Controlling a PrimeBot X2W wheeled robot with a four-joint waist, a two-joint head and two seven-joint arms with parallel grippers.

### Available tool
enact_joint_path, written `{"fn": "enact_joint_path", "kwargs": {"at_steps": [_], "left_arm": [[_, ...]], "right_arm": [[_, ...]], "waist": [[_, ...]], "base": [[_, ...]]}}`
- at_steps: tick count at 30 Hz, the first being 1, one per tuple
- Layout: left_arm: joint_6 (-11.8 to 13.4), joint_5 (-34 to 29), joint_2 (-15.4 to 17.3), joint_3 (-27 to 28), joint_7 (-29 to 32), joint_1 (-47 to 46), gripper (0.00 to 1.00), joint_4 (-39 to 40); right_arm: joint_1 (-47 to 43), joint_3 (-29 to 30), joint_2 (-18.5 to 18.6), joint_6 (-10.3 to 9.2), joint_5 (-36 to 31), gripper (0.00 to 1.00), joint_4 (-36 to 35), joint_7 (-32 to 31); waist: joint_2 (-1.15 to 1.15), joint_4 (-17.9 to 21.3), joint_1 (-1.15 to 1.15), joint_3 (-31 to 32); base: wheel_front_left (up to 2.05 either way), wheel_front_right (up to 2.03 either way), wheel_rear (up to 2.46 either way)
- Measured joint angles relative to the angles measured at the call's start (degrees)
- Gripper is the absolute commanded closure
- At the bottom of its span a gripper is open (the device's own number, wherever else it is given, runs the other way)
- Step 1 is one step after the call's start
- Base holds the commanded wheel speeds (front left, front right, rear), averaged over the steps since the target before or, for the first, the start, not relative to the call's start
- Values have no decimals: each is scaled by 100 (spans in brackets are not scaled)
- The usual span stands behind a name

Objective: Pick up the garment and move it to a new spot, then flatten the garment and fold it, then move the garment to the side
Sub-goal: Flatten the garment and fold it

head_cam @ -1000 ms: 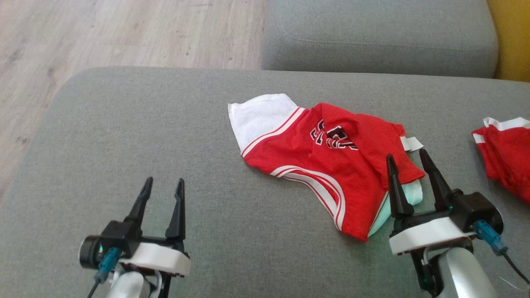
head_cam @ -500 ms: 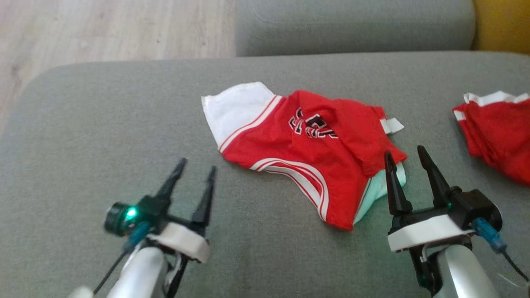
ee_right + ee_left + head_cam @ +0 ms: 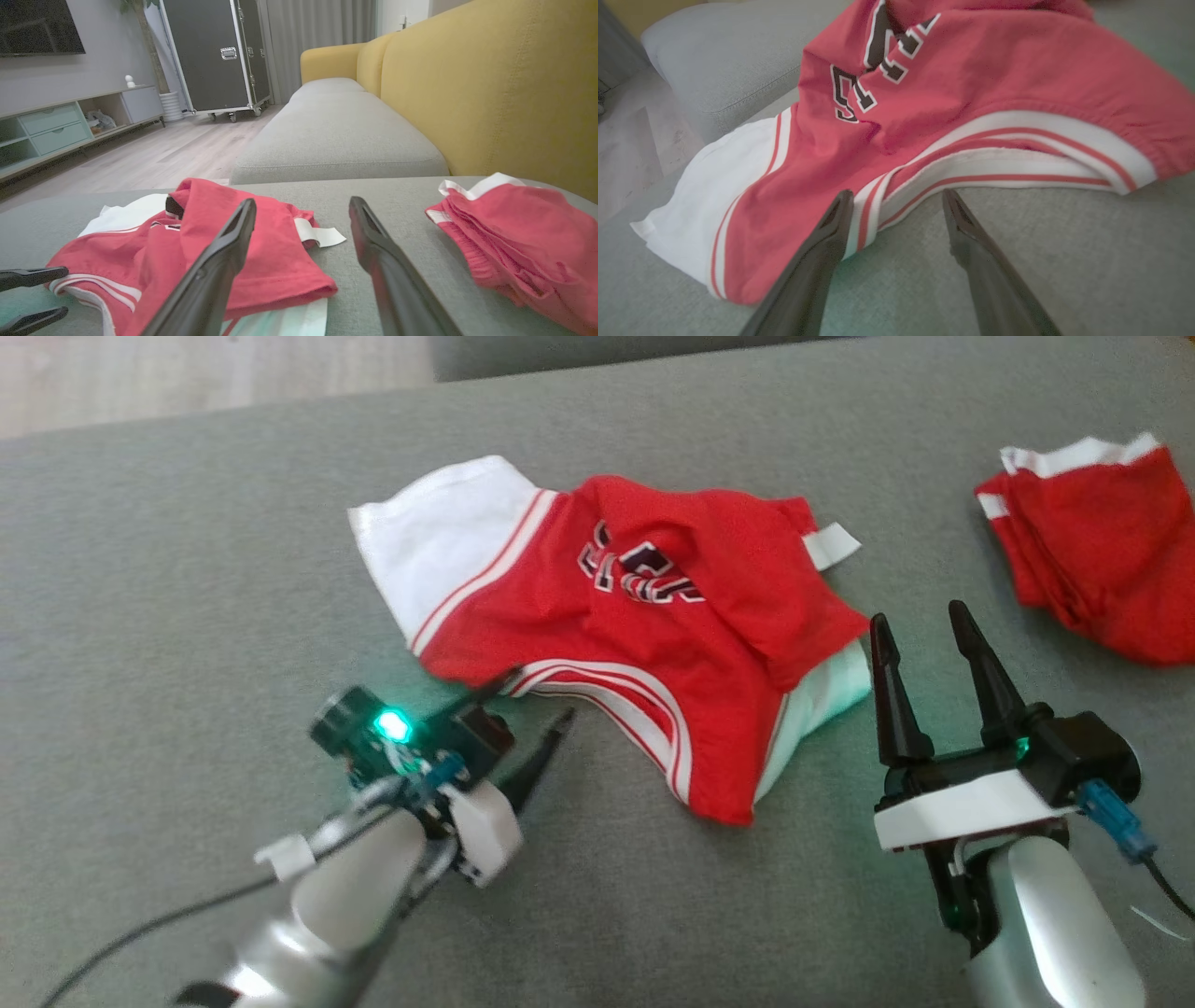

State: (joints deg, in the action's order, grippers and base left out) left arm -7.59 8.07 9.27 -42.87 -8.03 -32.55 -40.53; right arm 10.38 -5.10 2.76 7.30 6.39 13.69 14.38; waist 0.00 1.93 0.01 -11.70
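Garment: the crumpled red-and-white jersey with black lettering (image 3: 653, 644) lies about mid-way across the grey fabric sofa cushion (image 3: 187, 569), not lifted. A pale mint layer (image 3: 822, 686) pokes out under its right side.

Left gripper: your left gripper (image 3: 537, 698) has swung in from the bare cushion at the lower left and rolled onto its side. Its two dark fingers stand spread and released at the jersey's near-left edge. In the left wrist view one finger overlaps the white-and-red striped trim (image 3: 971, 154) and the other is over bare cushion. The edge lies between them and nothing is pinched. You cannot tell whether the tips touch the cloth.

Right gripper: your right gripper (image 3: 918, 616) has kept its pose, fingers apart and empty, just beside the jersey's right edge near the mint layer.

Camera: the whole head view has shifted. The jersey and the second red garment with a white band (image 3: 1092, 541) both sit higher and further left than before, and most of the wooden floor (image 3: 187, 373) has slid out of frame. That is the head moving. The jersey's folds and outline match the earlier frames, so the cloth itself has not been disturbed.

Meaning: you are in the pick-up step, with the left side lined up on the trim. Closing there looks like the natural next move.

Risk: the fingers may catch only the top layer of trim, so the jersey could unfold unevenly when raised.
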Motion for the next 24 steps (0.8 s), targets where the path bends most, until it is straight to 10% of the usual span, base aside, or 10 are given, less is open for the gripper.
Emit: {"fn": "enact_joint_path", "kwargs": {"at_steps": [7,9,24], "left_arm": [[1,-79,144,-107,22,-522,0,-672],[1,-107,140,-177,22,-580,100,-813],[-1,-97,1247,-510,-191,-1813,100,-1255]], "right_arm": [[91,11,0,0,15,0,-45,0],[101,13,0,0,15,0,-65,0],[122,-122,0,-1,142,0,-57,0]], "waist": [[0,299,0,-223],[0,343,0,-253],[0,402,-1,-182]], "base": [[0,0,0],[0,0,0],[0,0,0]]}}
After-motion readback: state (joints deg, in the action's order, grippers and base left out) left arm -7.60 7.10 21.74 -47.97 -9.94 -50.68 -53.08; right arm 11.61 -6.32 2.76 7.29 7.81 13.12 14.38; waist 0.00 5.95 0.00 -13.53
